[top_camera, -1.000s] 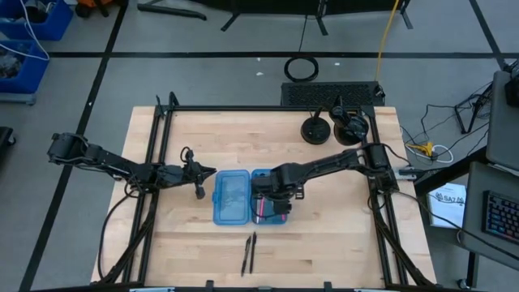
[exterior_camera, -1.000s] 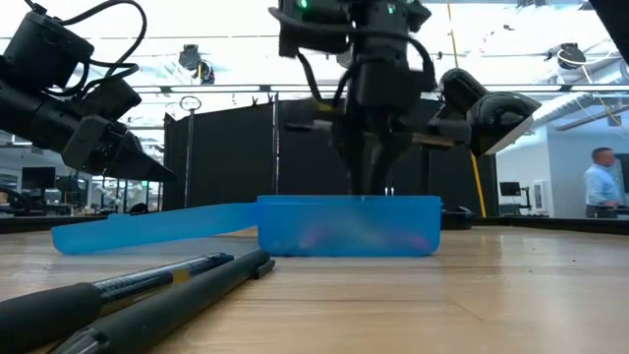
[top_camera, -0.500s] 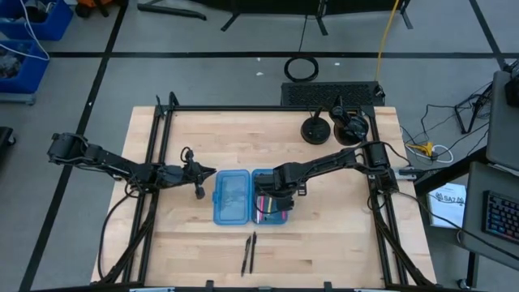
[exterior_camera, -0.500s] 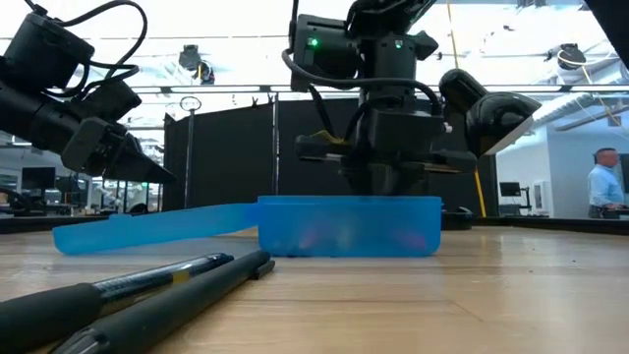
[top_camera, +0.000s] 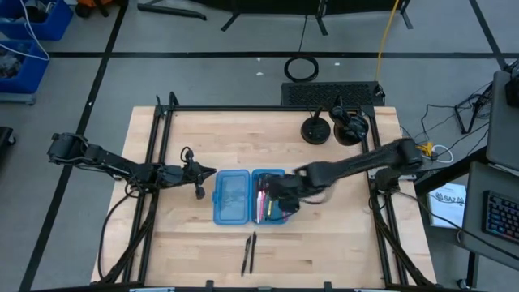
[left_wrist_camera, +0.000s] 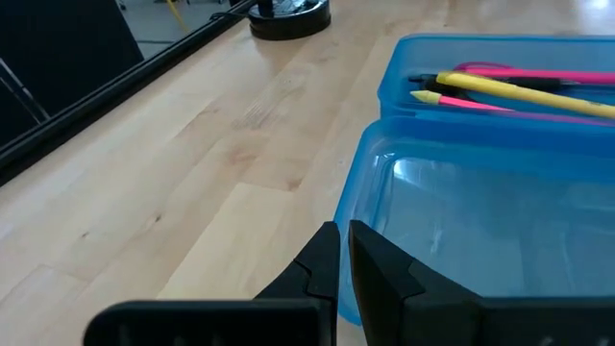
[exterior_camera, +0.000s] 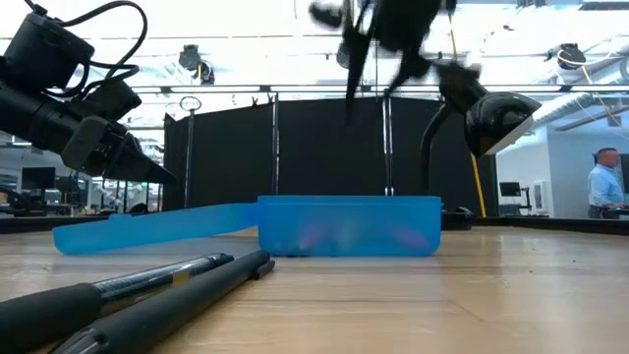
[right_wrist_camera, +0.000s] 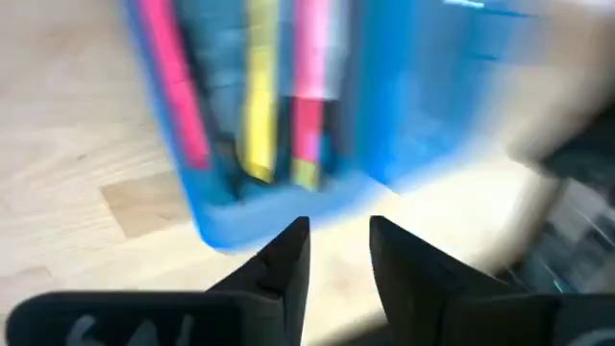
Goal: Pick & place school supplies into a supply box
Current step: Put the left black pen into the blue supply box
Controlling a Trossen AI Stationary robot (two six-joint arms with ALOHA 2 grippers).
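The blue supply box (top_camera: 250, 197) lies open in the middle of the table, its lid (left_wrist_camera: 480, 221) spread flat to the left. Pink, yellow and black pens (left_wrist_camera: 509, 85) lie side by side in its right half (right_wrist_camera: 259, 106). Two dark pens (top_camera: 249, 254) rest flat on the wood near the front edge. My right gripper (right_wrist_camera: 336, 252) hangs open above the right half's far end, with nothing between its fingers. My left gripper (left_wrist_camera: 344, 252) is shut, just left of the lid's edge and above the table.
Two black round objects (top_camera: 316, 130) (top_camera: 350, 128) stand at the far right of the table. Black frame rails (top_camera: 154, 186) run along the left and right sides. A person (exterior_camera: 597, 182) stands in the room beyond the table.
My right gripper has opened inside the box's right half, then risen steeply clear of it and tipped less downward. The pens stay lying in the box. The box has kept its place.
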